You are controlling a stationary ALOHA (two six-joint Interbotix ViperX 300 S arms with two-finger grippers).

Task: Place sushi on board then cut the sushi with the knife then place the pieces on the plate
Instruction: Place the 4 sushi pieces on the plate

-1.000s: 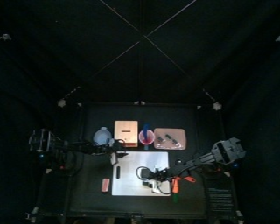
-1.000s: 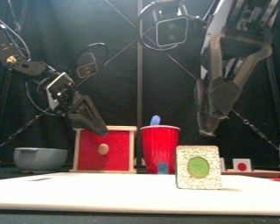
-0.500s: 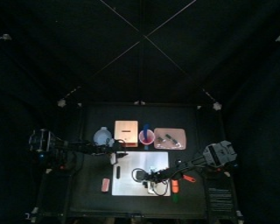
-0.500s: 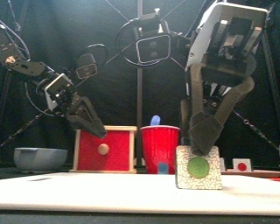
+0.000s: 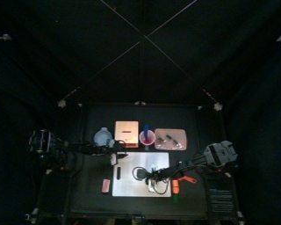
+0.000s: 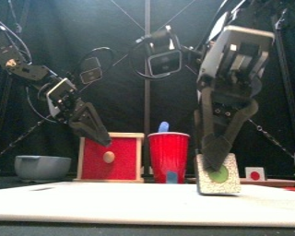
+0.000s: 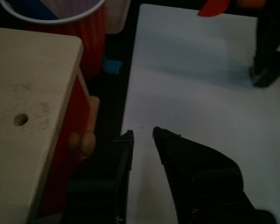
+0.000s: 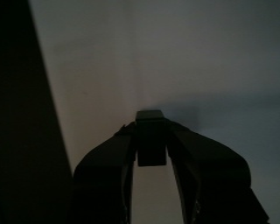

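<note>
Right end effector (image 6: 216, 162) was down on white board (image 6: 100, 201), jaws pinched tight on sushi piece (image 6: 228, 182). Piece stood upright, right of board's middle. Left end effector (image 7: 143, 136) hung above board's edge just beside wooden box (image 6: 111, 157). Its jaws were barely apart, nothing in them.

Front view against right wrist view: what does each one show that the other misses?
Only the front view shows the cup, the box, the bowl and the left pincer, raised by the box. Only the right wrist view shows the jaws pressed against both sides of the sushi. Both show the right pincer shut on the sushi, over the board.
</note>
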